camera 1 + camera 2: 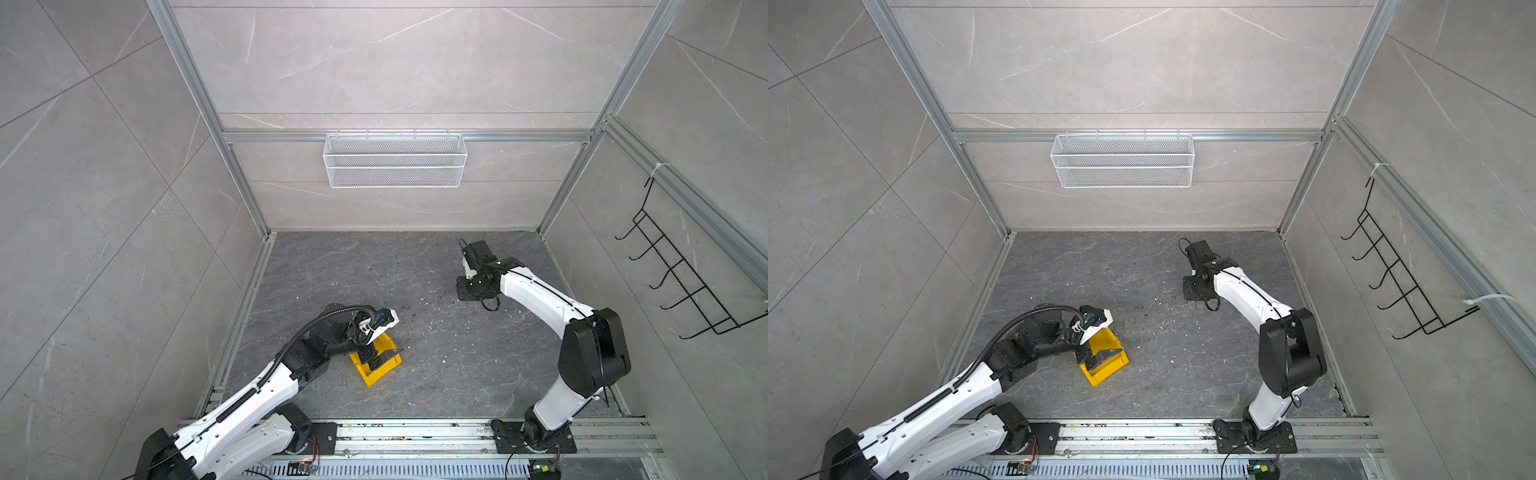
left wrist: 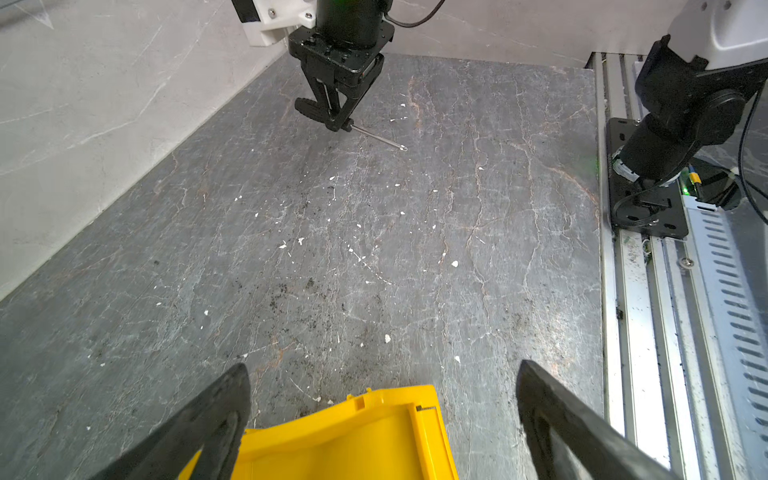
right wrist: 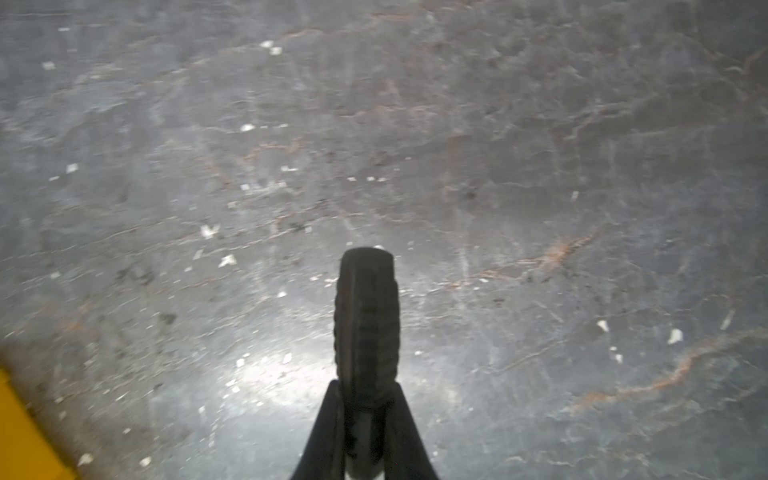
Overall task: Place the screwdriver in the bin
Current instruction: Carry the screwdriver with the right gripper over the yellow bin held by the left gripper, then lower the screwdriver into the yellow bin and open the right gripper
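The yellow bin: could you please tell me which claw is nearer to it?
Left. The left claw hangs open right over the bin; the right claw is far across the floor, shut on the screwdriver.

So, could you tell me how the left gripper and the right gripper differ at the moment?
The left gripper is open, its fingers spread wide at the bin; the right gripper is shut. The left grips nothing, while the right clamps the screwdriver by its black handle. The left is over the bin; the right is well apart from it. Both have black fingers.
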`<state>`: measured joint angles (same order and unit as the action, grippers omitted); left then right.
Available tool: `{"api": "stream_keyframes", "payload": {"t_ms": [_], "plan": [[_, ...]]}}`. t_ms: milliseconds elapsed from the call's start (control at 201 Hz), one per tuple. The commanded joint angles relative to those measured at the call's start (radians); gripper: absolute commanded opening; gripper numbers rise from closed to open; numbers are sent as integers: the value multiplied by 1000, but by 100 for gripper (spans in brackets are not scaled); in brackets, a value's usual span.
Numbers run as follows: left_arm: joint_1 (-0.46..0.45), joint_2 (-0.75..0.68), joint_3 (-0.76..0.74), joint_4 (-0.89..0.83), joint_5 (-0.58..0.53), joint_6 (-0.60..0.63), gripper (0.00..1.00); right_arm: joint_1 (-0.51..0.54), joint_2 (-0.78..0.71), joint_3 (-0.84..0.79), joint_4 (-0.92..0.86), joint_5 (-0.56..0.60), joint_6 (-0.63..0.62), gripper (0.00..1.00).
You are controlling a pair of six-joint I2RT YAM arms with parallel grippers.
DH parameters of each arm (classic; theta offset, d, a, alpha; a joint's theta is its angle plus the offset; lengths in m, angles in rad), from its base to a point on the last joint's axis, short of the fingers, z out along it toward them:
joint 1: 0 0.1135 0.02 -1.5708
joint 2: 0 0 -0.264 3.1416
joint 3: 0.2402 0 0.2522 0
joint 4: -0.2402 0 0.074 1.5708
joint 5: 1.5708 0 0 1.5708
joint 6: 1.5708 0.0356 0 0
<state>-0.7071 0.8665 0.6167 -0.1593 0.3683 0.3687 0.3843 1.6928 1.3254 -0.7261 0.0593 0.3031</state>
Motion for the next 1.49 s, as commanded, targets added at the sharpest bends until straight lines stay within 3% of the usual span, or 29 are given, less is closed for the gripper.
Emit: {"api": "stream_keyframes", "payload": {"t_ms": [0,468,807,1490], "plan": [[-3,-82,-29,-85,-31,16,100,51,-22,17,-18,-13,31,1],[-2,-381,0,-455,-206,24,100,401,79,177,9,-59,177,0],[-2,-503,47,-635,-281,14,100,606,224,308,14,-71,197,0],[-2,-546,51,-671,-295,7,100,642,465,470,-43,-46,125,0]]}}
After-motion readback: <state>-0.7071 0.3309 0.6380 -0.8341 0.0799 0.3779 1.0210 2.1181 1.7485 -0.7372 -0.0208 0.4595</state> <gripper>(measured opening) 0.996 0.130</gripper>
